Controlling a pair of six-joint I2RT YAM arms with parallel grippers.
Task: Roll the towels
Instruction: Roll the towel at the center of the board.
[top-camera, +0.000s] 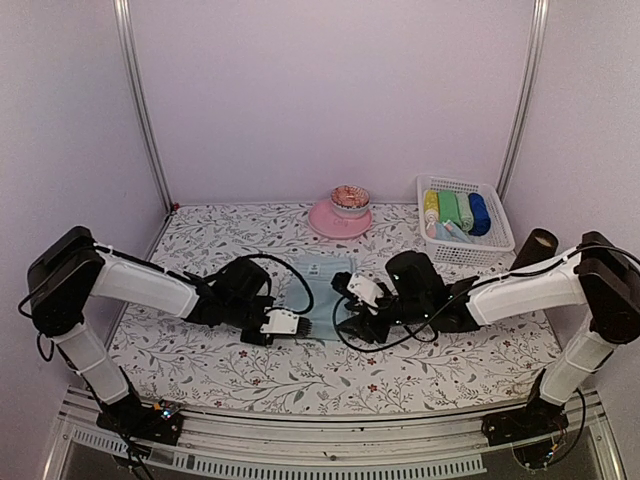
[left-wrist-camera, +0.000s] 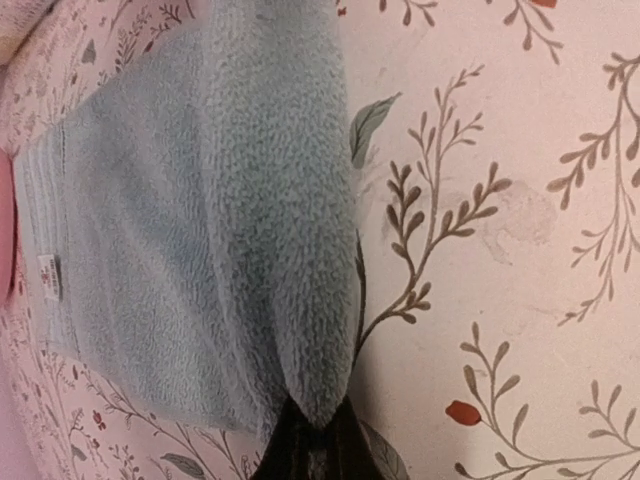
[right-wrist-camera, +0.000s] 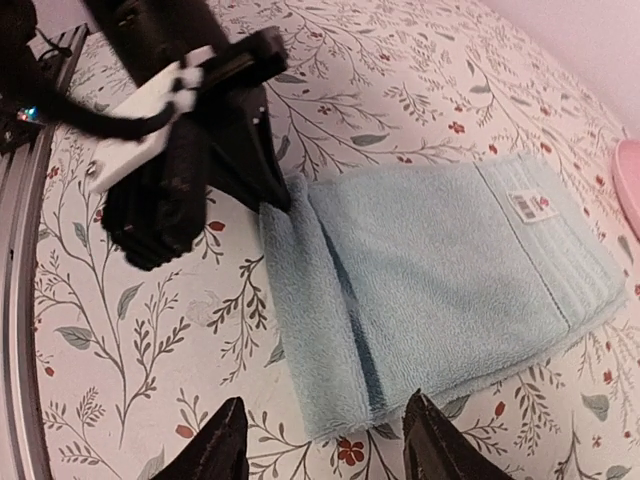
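Soft and limp, the pale blue towel (right-wrist-camera: 450, 260) looks best pinched at its folded edge, where the left hand (left-wrist-camera: 310, 445) is clamped and the right hand (right-wrist-camera: 325, 450) hovers, fingers apart.

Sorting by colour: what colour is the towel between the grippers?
The towel is pale blue; the right wrist view shows it best.

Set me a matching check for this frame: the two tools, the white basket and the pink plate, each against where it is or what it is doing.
1. left tool
2. right tool
3. white basket
4. pink plate

A. far right of the table, holding coloured rolls
B. open, fingers either side of the towel edge
C. by the back wall, with a small bowl on it
D. shut on the towel's folded edge

Pairs: 1-D, 2-B, 3-A, 4-C.
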